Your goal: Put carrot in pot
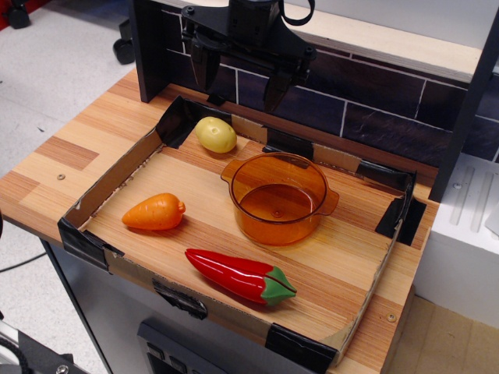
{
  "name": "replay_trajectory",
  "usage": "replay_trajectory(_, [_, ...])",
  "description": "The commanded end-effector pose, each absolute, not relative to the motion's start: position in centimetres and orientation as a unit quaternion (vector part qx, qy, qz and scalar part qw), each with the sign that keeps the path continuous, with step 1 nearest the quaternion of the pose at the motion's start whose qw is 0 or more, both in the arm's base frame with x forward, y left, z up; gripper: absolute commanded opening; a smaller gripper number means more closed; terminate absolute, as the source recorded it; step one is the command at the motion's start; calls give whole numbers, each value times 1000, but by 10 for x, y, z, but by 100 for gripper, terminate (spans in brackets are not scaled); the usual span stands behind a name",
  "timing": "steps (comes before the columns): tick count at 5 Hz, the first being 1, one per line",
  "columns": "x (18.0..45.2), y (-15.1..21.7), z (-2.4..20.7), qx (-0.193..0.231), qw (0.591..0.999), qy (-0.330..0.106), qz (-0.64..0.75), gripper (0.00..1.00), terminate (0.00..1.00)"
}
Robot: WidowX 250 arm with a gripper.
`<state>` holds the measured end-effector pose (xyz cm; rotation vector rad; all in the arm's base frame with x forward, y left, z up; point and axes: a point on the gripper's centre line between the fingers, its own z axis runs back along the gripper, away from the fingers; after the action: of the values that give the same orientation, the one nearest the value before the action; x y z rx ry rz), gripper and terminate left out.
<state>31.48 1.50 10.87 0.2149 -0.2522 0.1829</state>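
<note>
The orange carrot (154,212) lies on its side at the left of the wooden tray floor. The translucent amber pot (278,197) stands upright and empty to its right, near the tray's middle. My black gripper (238,82) hangs high above the tray's back edge, behind the pot and well away from the carrot. Its two fingers are spread apart and hold nothing.
A pale yellow potato (215,134) sits at the back of the tray, below the gripper. A red pepper (240,276) with a green stem lies at the front. A low cardboard wall (109,183) rims the tray. A dark tiled wall (374,109) stands behind.
</note>
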Motion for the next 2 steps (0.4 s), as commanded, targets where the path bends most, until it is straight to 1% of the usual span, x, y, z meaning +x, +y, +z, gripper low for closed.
replay_trajectory(1, [315,15,109,107,982,-125,91,100,0])
replay_trajectory(2, [307,22,116,90,985,-146,-7,100,0])
